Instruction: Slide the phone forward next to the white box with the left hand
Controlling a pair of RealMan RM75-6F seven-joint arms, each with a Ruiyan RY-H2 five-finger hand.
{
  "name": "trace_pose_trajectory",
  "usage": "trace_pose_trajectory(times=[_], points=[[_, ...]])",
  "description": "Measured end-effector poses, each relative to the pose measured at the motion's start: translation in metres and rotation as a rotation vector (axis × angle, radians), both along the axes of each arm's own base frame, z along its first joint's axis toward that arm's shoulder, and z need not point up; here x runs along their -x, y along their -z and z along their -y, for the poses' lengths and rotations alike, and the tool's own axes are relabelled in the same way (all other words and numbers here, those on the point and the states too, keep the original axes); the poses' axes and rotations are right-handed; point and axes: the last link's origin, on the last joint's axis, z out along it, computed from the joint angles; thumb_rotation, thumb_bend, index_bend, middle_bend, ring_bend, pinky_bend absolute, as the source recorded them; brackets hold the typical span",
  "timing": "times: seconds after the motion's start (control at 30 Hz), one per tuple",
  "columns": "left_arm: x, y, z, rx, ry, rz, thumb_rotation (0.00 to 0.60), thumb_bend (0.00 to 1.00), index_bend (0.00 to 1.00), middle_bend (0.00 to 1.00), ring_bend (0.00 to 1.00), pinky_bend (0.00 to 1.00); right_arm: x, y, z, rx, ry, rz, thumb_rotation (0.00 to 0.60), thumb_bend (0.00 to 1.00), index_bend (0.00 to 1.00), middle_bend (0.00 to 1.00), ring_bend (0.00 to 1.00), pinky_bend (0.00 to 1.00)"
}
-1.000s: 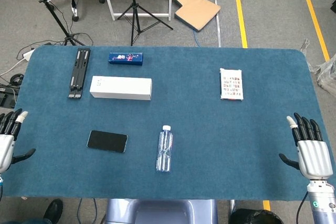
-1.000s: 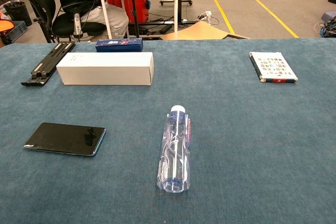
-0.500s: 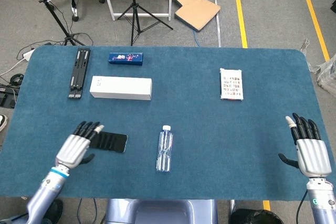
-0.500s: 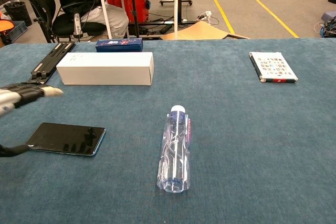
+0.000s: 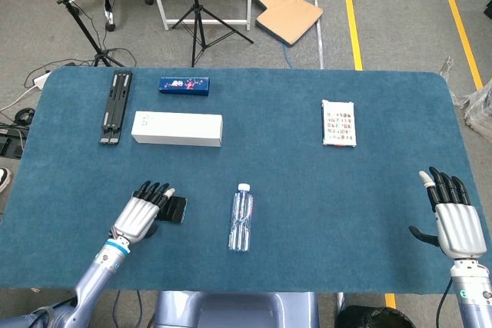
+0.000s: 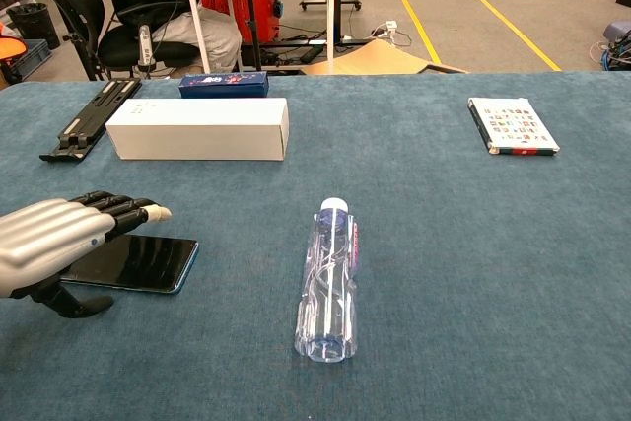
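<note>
Head view shows the left hand [image 5: 143, 213] lying flat over the phone [image 5: 177, 210], with its fingers stretched out side by side and holding nothing. Only the right end of the phone peeks out past the fingertips. In the chest view the left hand [image 6: 61, 236] sits above the phone's [image 6: 143, 263] left part, and I cannot tell if the fingers really touch the glass.

The phone lies on the blue table [image 5: 292, 113], well apart from the white box [image 5: 177, 129], which sits farther back (the long kind, lying on its side). A clear bottle [image 5: 241, 220] lies on the cloth just to the right of the phone, cap pointing away from the robot.

The right hand [image 5: 453, 219] is at the table's near right edge, fingers pointing straight ahead and a bit apart, with nothing in it.

Behind the white box there is a small blue box [image 5: 184, 85], and beside it a black folded stand [image 5: 115, 107]. A small picture book [image 5: 338, 123] rests far over on the right.
</note>
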Motion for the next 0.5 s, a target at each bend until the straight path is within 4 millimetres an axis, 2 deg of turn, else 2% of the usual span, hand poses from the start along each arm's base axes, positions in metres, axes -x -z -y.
trace_pose_trajectory(times=[0.37,0.5], points=[[0.0053,0.0044,-0.006,0.009,-0.02,0.002,0.6,0.34,0.0,0.0,0.0,0.01,0.0018,0.0008,0.0013,-0.01,0.01,0.002,0.6,0.0,0.0,0.0,0.0,0.0],[0.0084,0.0071,-0.0065,0.017,-0.03,-0.005,0.6,0.39,0.0,0.0,0.0,0.04,0.0022,0.0008,0.0016,-0.013,0.012,0.003,0.6,0.0,0.0,0.0,0.0,0.0]])
